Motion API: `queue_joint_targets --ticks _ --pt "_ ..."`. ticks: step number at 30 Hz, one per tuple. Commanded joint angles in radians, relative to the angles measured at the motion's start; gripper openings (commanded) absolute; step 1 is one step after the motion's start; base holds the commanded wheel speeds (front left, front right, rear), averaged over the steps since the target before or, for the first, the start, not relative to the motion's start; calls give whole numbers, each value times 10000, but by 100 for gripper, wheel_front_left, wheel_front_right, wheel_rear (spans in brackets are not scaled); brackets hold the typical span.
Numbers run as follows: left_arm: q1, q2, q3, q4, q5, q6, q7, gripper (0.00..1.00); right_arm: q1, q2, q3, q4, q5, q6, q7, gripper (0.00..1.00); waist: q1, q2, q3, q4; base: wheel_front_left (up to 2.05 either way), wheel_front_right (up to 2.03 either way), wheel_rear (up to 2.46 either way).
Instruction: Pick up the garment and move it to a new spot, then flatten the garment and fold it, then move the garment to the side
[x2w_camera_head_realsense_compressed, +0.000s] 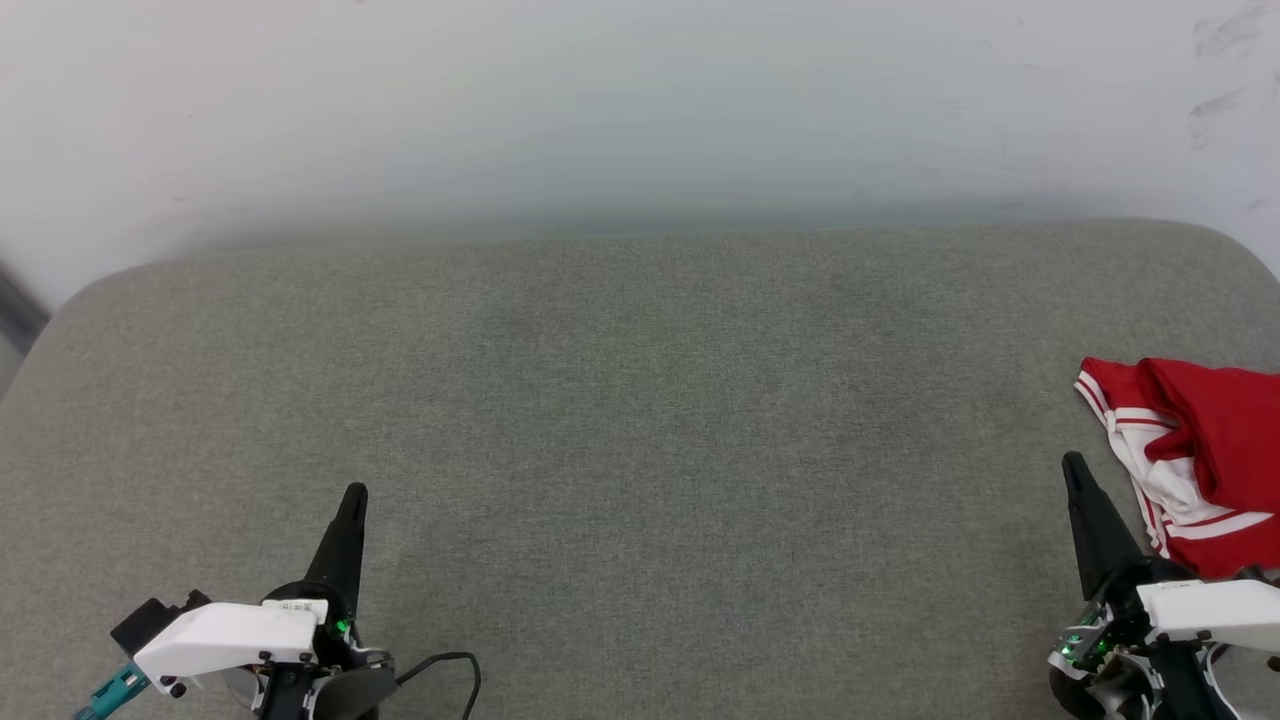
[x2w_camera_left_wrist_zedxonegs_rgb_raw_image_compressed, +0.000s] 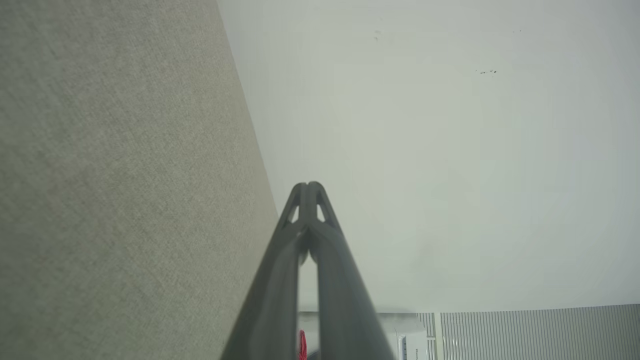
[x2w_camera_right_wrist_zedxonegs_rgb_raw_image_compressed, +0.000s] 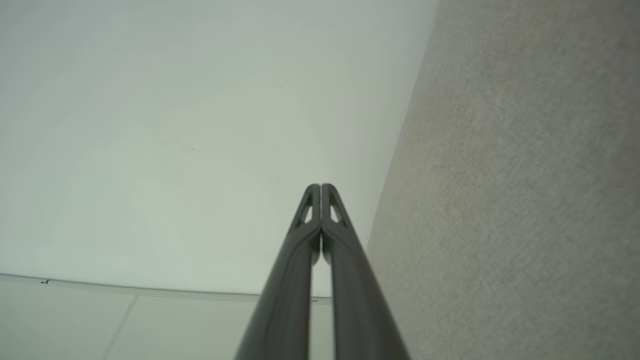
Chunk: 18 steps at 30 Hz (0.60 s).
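Note:
The red garment (x2w_camera_head_realsense_compressed: 1205, 455) with white sleeve and striped trim lies crumpled at the right edge of the grey padded surface (x2w_camera_head_realsense_compressed: 640, 420), partly cut off by the frame. My right gripper (x2w_camera_head_realsense_compressed: 1074, 468) stands at the lower right, just left of the garment, its fingers shut together with nothing between them; the right wrist view shows the same gripper (x2w_camera_right_wrist_zedxonegs_rgb_raw_image_compressed: 320, 187) with tips touching. My left gripper (x2w_camera_head_realsense_compressed: 354, 495) is at the lower left, far from the garment, also shut and empty, and its closed tips (x2w_camera_left_wrist_zedxonegs_rgb_raw_image_compressed: 309, 186) show in the left wrist view.
A pale wall (x2w_camera_head_realsense_compressed: 640, 110) rises behind the padded surface. A black cable (x2w_camera_head_realsense_compressed: 450, 665) loops beside the left wrist. In the left wrist view a ribbed white appliance (x2w_camera_left_wrist_zedxonegs_rgb_raw_image_compressed: 525, 332) stands low at the right.

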Motion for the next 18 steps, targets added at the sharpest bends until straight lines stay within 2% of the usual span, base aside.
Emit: queue_joint_targets --ticks 1,12,18 --pt "-150 -6 39 28 -199 -64 68 0 -173 50 -20 37 221 1 47 0 0 -1 -9 0 0 0 0" --pt "-258 -32 137 156 -920 -131 269 0 -244 86 -73 154 927 0 264 0 0 -1 -75 -3 0 0 0" --pt "-251 -59 167 151 -853 -129 294 0 -227 101 -97 143 861 0 275 0 0 -1 -75 -3 0 0 0"
